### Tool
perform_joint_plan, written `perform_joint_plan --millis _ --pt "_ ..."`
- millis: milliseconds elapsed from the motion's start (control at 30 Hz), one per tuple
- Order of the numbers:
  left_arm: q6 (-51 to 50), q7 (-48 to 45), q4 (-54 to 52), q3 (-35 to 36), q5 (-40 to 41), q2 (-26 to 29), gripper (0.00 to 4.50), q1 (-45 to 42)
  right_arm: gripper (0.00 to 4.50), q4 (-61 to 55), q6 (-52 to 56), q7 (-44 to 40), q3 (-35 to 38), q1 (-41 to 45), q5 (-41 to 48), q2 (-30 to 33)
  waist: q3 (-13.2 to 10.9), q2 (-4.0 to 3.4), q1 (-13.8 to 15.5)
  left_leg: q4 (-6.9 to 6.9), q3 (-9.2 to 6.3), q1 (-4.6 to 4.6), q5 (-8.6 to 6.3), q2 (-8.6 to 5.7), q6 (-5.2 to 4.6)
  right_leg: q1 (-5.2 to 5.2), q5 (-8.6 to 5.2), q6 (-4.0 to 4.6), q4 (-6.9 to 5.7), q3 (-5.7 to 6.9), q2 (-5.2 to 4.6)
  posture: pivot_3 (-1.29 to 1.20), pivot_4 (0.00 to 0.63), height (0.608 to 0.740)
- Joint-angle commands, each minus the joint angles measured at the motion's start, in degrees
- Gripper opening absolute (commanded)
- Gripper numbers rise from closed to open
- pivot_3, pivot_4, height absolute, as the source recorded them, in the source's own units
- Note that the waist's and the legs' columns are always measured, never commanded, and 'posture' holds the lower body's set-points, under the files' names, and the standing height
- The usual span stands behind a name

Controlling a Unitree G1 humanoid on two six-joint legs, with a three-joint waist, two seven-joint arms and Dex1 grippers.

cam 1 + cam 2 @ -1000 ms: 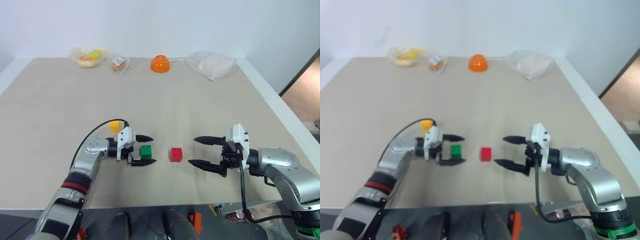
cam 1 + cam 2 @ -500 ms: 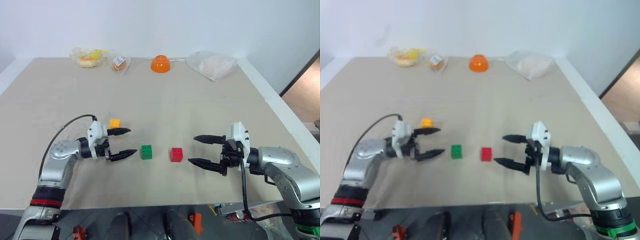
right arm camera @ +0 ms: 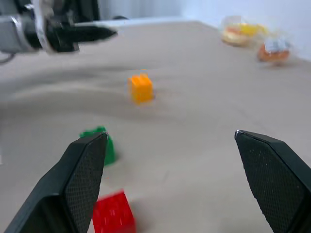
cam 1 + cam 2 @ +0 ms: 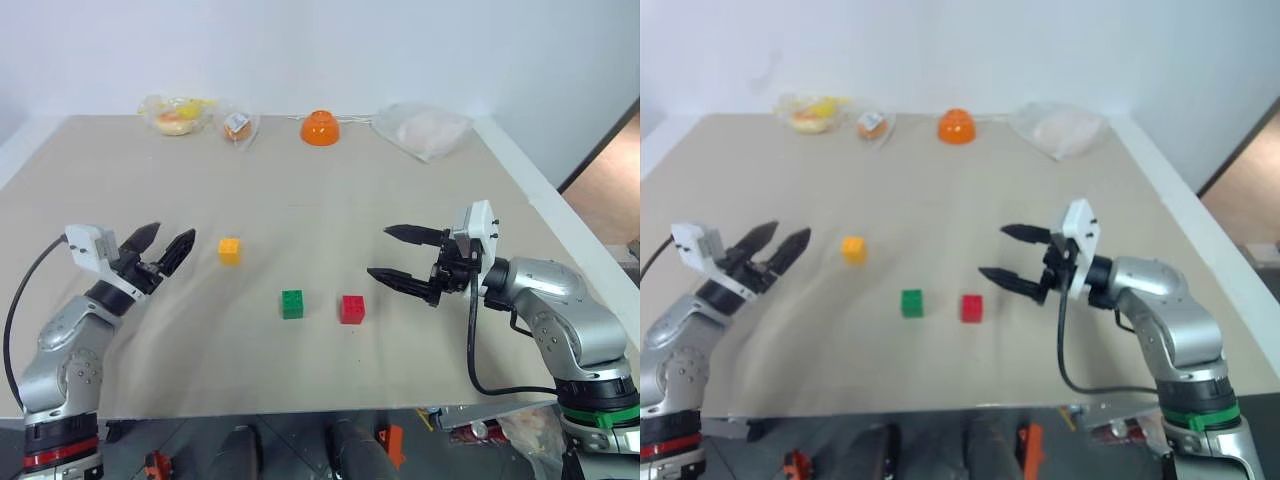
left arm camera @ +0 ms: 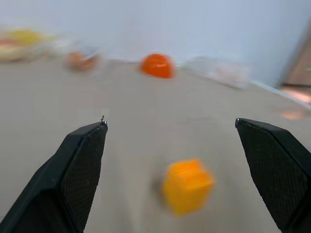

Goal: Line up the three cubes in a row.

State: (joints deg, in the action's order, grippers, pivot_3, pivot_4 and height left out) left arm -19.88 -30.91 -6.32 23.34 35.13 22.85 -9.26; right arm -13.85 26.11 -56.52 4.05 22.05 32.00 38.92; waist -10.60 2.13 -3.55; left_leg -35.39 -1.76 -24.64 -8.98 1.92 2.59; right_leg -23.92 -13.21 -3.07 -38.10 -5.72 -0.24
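Three studded cubes lie on the beige table [image 4: 330, 180]. The green cube [image 4: 292, 303] and the red cube [image 4: 352, 309] sit side by side near the front. The yellow cube [image 4: 230, 250] rests farther back and to the left, apart from them. My left gripper [image 4: 162, 244] hovers open to the left of the yellow cube, which sits ahead of its fingers [image 5: 187, 186]. My right gripper [image 4: 396, 255] is open and empty, raised to the right of the red cube; green [image 3: 100, 144] and red [image 3: 114, 213] cubes lie ahead of it.
At the table's far edge stand an orange bowl [image 4: 320, 128], two bagged food items [image 4: 177, 114] [image 4: 238, 125] and a clear bag with something white [image 4: 425, 130]. The table's right edge runs beside my right arm.
My left gripper has pulled away from the green cube to the left and risen, turning to point forward. My right gripper has lifted slightly. The green cube stays beside the red one.
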Motion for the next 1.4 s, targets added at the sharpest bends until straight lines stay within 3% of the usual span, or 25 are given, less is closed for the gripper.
perform_joint_plan --millis 33,400,1033,1333,1400 --pt "0.9 2.1 -4.1 -2.5 -2.1 -0.9 4.36 0.9 4.36 -0.4 -0.4 -1.0 -0.2 0.9 0.4 -0.1 0.0 0.00 0.4 0.00 0.01 -0.01 0.00 -0.02 0.01 -0.01 0.00 0.00 0.02 -0.02 -0.02 0.00 0.150 0.740" --pt "0.1 3.1 -3.0 -13.3 -8.3 -2.3 4.36 -0.7 4.36 -1.8 -0.1 -0.9 -0.8 1.0 0.6 -0.4 0.0 0.00 0.8 0.01 0.07 0.00 -0.01 -0.04 0.02 -0.05 0.01 0.01 0.04 -0.05 -0.04 0.00 0.150 0.740" --pt "0.9 10.6 8.5 -18.4 -18.8 -7.5 4.36 -8.0 4.36 -7.1 0.6 2.0 0.2 -1.4 1.6 -0.2 0.0 -0.01 1.2 -0.02 0.01 0.00 0.00 -0.11 0.01 0.03 0.01 0.00 0.04 -0.01 -0.09 0.00 0.150 0.740" --pt "2.8 11.6 12.3 -17.6 -20.7 -8.0 1.52 -10.7 4.36 -6.8 0.3 2.3 -0.1 -1.7 1.3 -0.2 0.0 -0.02 1.2 -0.03 0.01 0.01 0.10 -0.14 -0.15 0.06 0.08 0.07 0.03 0.00 -0.10 0.00 0.150 0.740" --pt "3.2 11.4 12.5 -17.6 -20.8 -8.0 1.27 -10.8 4.36 -6.7 0.2 2.3 -0.2 -1.6 1.2 -0.2 0.0 -0.02 1.1 -0.03 0.01 0.01 0.12 -0.16 -0.16 0.06 0.08 0.07 0.04 -0.01 -0.12 0.00 0.150 0.740"
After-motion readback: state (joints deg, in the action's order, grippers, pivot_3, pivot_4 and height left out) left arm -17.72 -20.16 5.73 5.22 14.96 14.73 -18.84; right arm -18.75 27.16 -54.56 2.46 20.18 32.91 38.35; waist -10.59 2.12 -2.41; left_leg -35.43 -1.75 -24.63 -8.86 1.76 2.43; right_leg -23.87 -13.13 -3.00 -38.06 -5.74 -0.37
